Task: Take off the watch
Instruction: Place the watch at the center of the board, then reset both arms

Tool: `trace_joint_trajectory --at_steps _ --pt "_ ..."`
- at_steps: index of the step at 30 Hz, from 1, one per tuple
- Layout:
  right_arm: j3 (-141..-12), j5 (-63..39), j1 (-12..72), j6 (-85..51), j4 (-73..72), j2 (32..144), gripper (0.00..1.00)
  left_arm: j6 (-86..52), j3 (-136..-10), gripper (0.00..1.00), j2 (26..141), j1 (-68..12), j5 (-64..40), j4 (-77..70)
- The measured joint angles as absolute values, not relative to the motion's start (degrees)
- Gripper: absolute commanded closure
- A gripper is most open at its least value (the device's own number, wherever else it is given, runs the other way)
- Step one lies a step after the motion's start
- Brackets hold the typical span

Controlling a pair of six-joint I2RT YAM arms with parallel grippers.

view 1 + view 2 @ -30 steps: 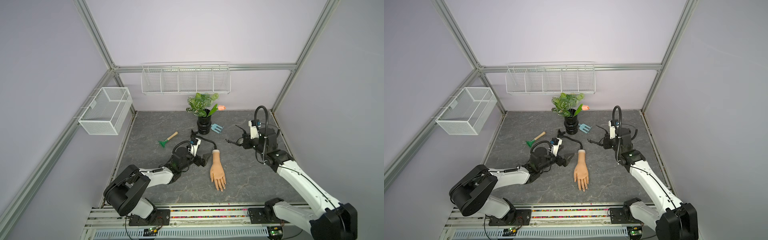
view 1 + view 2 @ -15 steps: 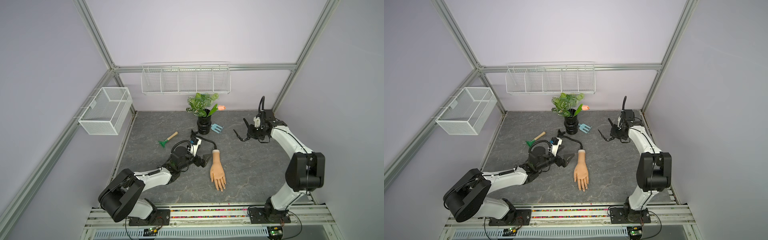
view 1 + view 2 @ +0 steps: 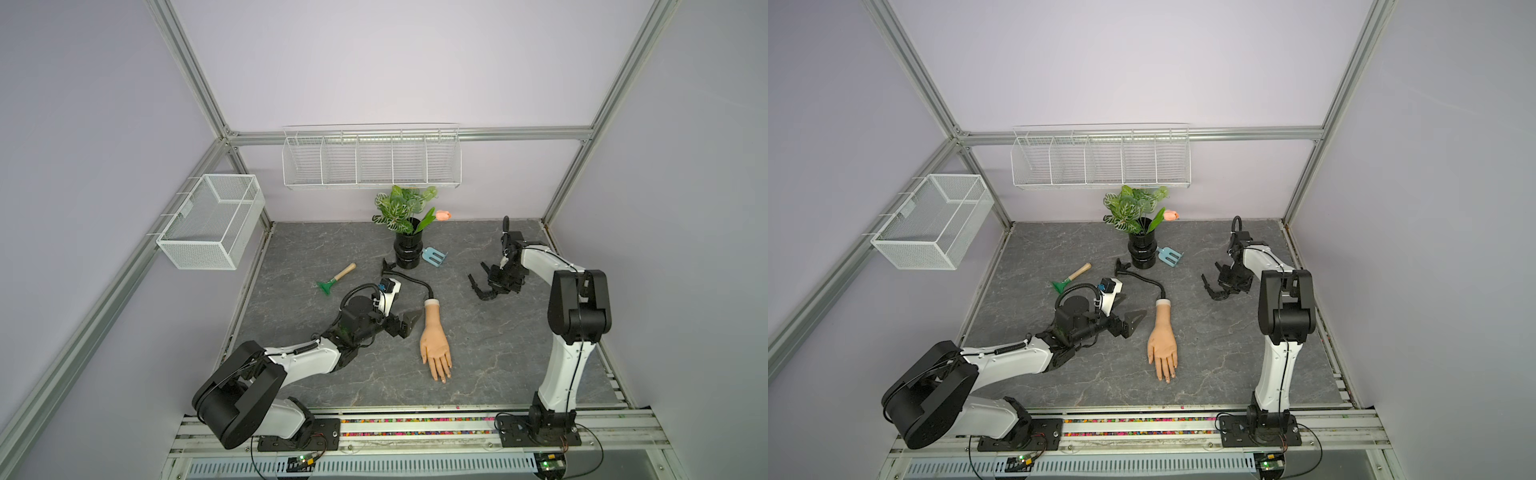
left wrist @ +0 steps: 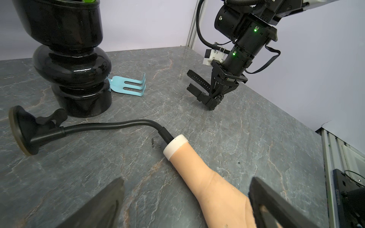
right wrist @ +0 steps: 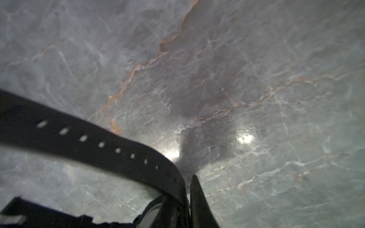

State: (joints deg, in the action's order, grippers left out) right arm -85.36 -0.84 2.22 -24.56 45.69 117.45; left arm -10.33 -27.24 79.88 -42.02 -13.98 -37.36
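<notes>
On the grey tabletop, well apart from the bare mannequin hand, my right arm folds down steeply, its fingers pinching the watch at the case, just touching the surface. It looks light, its rubbery strap floppy, so the chunky case is the sure hold. My left fingers gape wide beside the mannequin's wrist.
</notes>
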Motion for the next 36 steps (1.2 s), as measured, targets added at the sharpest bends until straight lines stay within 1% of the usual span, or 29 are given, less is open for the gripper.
trace_joint_trajectory --at_steps 2,4,6,10,12,14,15,16,17,18,19,22,25,28,30,33,36 --pt "-85.36 0.16 2.22 -25.1 45.6 118.02 0.57 -10.22 -26.87 0.01 79.22 -42.02 -13.39 -37.23" --pt "-85.62 0.62 2.24 -25.21 45.34 118.17 0.46 -10.0 -26.65 0.01 78.22 -42.02 -12.69 -36.73" --pt "-85.49 0.78 2.24 -25.47 44.91 118.04 0.43 -9.76 -26.11 0.01 76.69 -42.02 -11.42 -36.4" --pt "-82.15 1.1 2.22 -25.8 42.33 115.33 0.41 -8.64 -24.43 0.01 71.2 -42.02 -7.27 -34.28" --pt "-78.7 1.76 2.24 -25.91 40.07 111.59 0.38 -8.05 -23.86 0.01 67.29 -42.02 -4.12 -32.34" --pt "-73.67 2.96 2.24 -25.96 36.73 105.12 0.35 -7.33 -23.4 0.0 62.59 -42.06 0.69 -30.15" --pt "-70.28 3.84 2.22 -25.87 34.0 100.6 0.24 -7.16 -23.24 0.01 59.9 -42.09 4.29 -28.71" --pt "-66.48 4.97 2.22 -25.8 30.63 95.48 0.08 -6.85 -23.18 0.01 57.14 -42.13 8.82 -27.31" --pt "-62.83 6.46 2.22 -25.82 27.33 90.54 0.02 -6.61 -23.0 0.01 54.76 -42.13 13.56 -26.57" --pt "-58.13 8.34 2.24 -25.36 22.79 84.31 0.1 -6.11 -22.48 0.01 52.38 -42.11 18.81 -26.39" --pt "-53.08 10.66 2.24 -25.04 17.76 77.95 0.11 -5.37 -21.63 0.01 50.02 -42.0 24.12 -26.52" --pt "-39.29 16.29 1.98 -22.85 3.22 63.66 0.11 -3.16 -18.22 0.01 45.45 -39.83 36.86 -27.57" --pt "-26.96 21.76 1.91 -18.94 -11.66 57.17 0.11 -2.2 -16.75 0.01 45.28 -33.89 43.35 -27.51" --pt "-20.4 26.26 1.91 -14.7 -19.49 58.43 0.11 -2.26 -16.82 0.01 48.8 -27.29 46.33 -28.27" --pt "-19.77 28.03 1.91 -12.62 -21.63 61.21 0.11 -2.52 -17.1 0.0 53.19 -23.05 46.87 -29.26" --pt "-18.74 29.36 1.91 -10.41 -29.19 66.81 0.11 -3.33 -17.8 0.0 61.41 -16.95 45.76 -30.61" --pt "-16.47 28.86 1.91 -8.16 -37.71 72.97 0.11 -4.01 -17.85 0.0 68.79 -12.23 42.02 -34.24"
